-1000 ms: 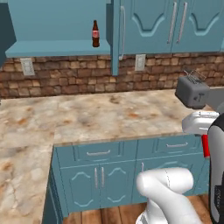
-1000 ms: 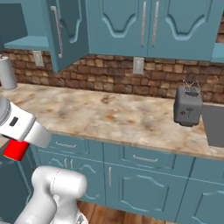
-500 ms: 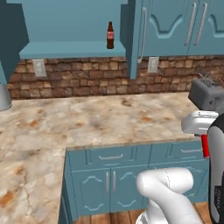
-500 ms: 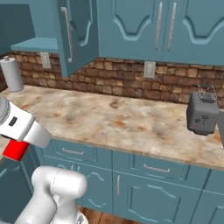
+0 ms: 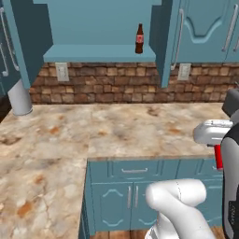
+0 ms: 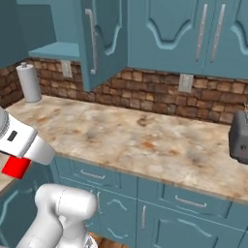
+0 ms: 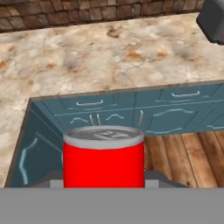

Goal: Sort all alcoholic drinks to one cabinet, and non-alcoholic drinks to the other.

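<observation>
A red can point(image 7: 103, 159) with a silver top, one of the non-alcoholic drinks, stands upright between the jaws of my gripper point(image 7: 103, 180), which is shut on it. It hangs over the floor in front of the lower cabinets. The can's red side also peeks past the arm point(image 5: 217, 157) point(image 6: 16, 167). A dark brown cola bottle point(image 5: 139, 39) with a red label stands on the shelf point(image 5: 93, 53) of the open upper cabinet, near its right end. Alcoholic drinks are out of view.
The marble counter point(image 5: 116, 130) runs in an L along a brick backsplash. A paper towel roll point(image 5: 19, 97) point(image 6: 29, 82) stands at its left end and a grey toaster point(image 6: 240, 136) point(image 7: 212, 19) at its right. An open cabinet door point(image 6: 99, 38) juts out above the counter.
The whole scene has slid to the right in both base views, so the base has turned to the left. The can stays in the gripper.
</observation>
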